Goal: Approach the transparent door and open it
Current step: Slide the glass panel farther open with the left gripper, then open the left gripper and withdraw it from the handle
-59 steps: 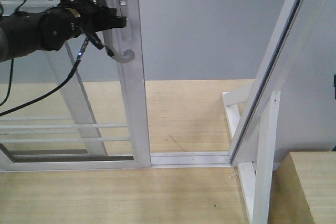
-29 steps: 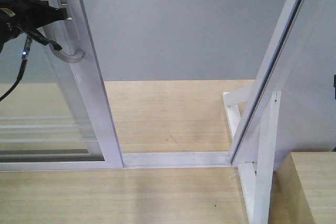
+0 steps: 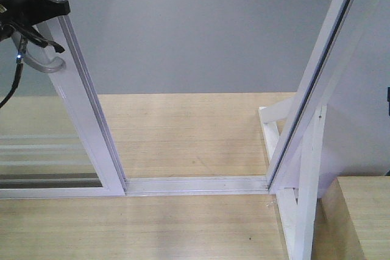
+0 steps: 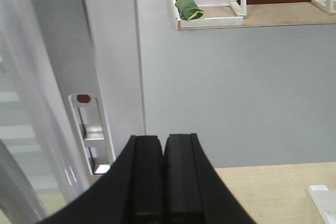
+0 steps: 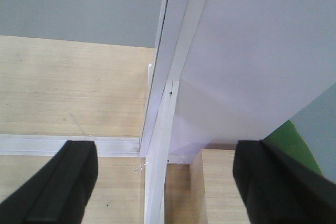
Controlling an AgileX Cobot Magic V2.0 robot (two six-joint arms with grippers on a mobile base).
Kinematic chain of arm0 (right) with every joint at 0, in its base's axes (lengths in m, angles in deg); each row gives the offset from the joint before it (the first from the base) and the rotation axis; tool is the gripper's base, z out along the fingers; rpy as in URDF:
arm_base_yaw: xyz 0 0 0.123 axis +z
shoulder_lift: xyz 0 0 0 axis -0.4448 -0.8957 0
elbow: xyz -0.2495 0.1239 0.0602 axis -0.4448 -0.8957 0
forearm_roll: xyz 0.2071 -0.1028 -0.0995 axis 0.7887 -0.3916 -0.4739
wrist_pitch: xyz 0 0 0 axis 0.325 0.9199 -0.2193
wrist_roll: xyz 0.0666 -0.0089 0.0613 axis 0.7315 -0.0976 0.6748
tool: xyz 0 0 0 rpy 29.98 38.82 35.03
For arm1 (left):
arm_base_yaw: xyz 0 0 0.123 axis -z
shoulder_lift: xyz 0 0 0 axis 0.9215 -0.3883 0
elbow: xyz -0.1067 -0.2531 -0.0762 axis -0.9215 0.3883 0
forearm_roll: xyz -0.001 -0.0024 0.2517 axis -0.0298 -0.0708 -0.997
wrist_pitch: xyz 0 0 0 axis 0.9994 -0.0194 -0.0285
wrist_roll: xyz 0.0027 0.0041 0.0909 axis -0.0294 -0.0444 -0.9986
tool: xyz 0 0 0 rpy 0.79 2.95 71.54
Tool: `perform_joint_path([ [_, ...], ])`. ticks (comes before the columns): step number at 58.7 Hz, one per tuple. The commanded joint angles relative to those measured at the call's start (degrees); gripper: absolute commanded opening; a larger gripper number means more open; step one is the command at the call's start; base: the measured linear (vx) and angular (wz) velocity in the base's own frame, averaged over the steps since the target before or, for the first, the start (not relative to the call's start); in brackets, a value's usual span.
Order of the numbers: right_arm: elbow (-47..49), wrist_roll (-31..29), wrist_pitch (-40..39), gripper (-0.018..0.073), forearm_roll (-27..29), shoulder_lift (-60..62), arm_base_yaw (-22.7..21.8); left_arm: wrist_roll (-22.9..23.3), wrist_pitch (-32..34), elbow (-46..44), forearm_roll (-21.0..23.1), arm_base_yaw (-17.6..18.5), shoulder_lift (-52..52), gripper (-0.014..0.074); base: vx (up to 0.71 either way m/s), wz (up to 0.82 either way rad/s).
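Three views, front first. The transparent door (image 3: 79, 114) sits at far left, its white upright leaning across the frame, with a wide gap between it and the white jamb (image 3: 317, 89) on the right; the floor track (image 3: 195, 184) lies bare between them. The left gripper (image 3: 58, 9) is at the upright just above the curved handle (image 3: 46, 65), likely so a sideways push loads the frame rather than the glass. Judging by the gap, the door looks mostly open.

Left wrist: black fingers (image 4: 147, 182) are pressed together with nothing between them, tips near the lock plate (image 4: 79, 77) on the upright. That points to pushing, not gripping.

Right wrist: the right gripper (image 5: 165, 182) is spread wide and empty, facing the jamb and a wooden box (image 5: 231, 182), apparently parked clear of the sliding path.
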Motion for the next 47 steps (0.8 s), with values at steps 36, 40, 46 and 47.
perform_joint_path([
  [36, 1.7, 0.0, -3.2, 0.0581, -0.4, 0.6, -0.2, 0.8, 14.4, 32.4, -5.8, -1.0, 44.6, -0.0006, 0.0, 0.0],
  [40, 1.7, 0.0, -3.2, 0.0581, -0.4, 0.6, -0.2, 1.3, 9.6, 32.5, -5.8, -1.0, 48.5, -0.0006, 0.0, 0.0],
  [46, 1.7, 0.0, -3.2, 0.0581, -0.4, 0.6, -0.2, 1.3, 4.9, 32.5, -5.8, -1.0, 53.6, -0.0006, 0.0, 0.0],
  [47, 1.7, 0.0, -3.2, 0.0581, -0.4, 0.6, -0.2, 1.3, 4.5, 32.5, -5.8, -1.0, 54.3, -0.0006, 0.0, 0.0],
])
